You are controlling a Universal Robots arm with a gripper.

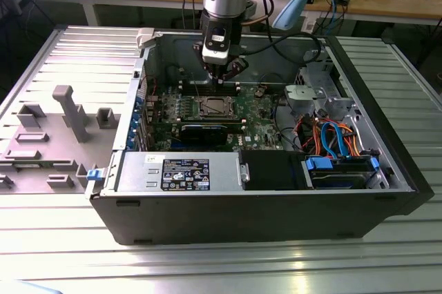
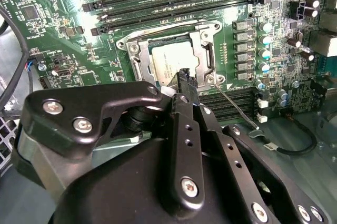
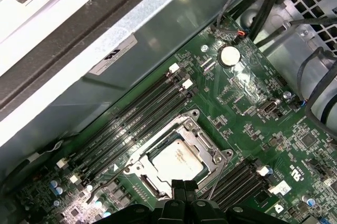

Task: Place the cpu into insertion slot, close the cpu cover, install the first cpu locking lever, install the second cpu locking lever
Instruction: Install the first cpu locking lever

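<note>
The chip already sits in the socket, and the cover lies flat over it, its window framing the grey metal top. So the work looks to be at the lever steps. One thin lever stands free, slanting away from the socket corner towards its hooked end. I cannot tell whether another lever, along the far side of the socket, is latched.

The gripper is clenched on nothing, its fingertips pressed together just beside the near edge of the cover. Whether it touches the metal is unclear. In my judgement, fixing the free lever calls for a push on its hooked end, down and sideways, until it catches under its tab.

In the exterior view the arm comes down from the upper centre of the frame into the open computer case. There the gripper hangs over the chip near the middle of the frame, but the lever is too fine to make out. The first wrist view shows the closed tips, the chip, the lever and the long memory slots beyond.
</note>
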